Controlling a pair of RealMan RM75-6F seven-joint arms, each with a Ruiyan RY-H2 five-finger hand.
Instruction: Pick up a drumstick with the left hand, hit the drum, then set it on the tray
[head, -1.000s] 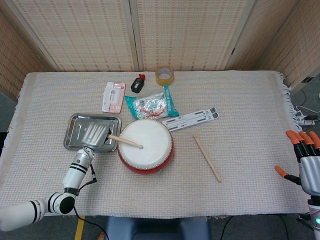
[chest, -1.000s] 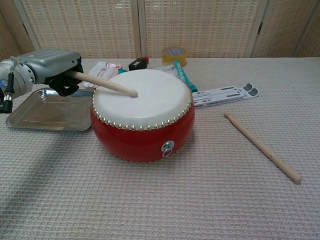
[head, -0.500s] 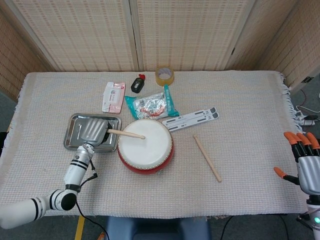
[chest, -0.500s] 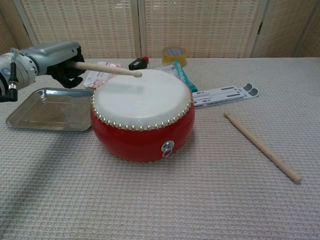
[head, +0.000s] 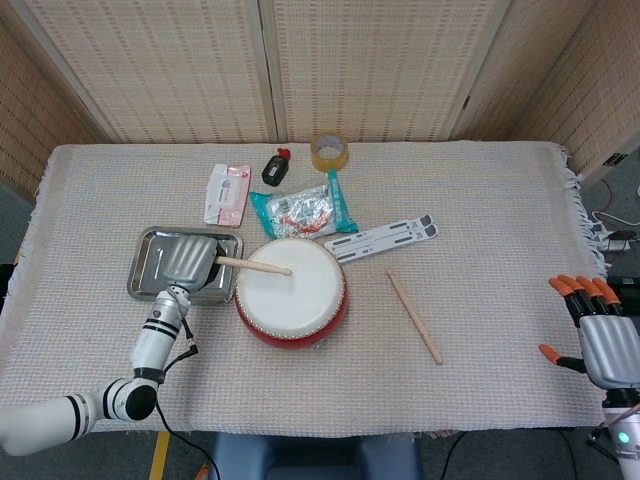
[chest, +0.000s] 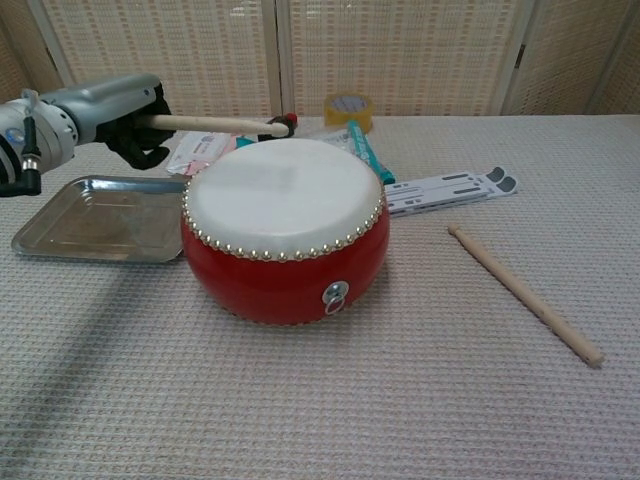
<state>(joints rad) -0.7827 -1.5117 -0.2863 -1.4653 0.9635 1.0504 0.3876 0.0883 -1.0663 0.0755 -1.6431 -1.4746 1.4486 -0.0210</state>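
My left hand (head: 188, 259) (chest: 112, 108) hovers over the metal tray (head: 150, 276) (chest: 90, 222) and grips a wooden drumstick (head: 255, 266) (chest: 215, 124). The stick lies about level, its tip raised above the white skin of the red drum (head: 291, 293) (chest: 285, 232). A second drumstick (head: 415, 316) (chest: 525, 293) lies on the mat to the drum's right. My right hand (head: 597, 338) hangs off the table's right edge with fingers spread and nothing in it; the chest view does not show it.
Behind the drum lie a foil snack packet (head: 300, 210), a folded white stand (head: 382, 238) (chest: 450, 189), a tape roll (head: 329, 151) (chest: 346, 108), a small black bottle (head: 275, 167) and a pink-and-white packet (head: 227, 194). A woven mat covers the table.
The left hand has lifted the drumstick: its tip rested on the drum skin a second ago and now hangs level above it. The right hand has shifted slightly left.
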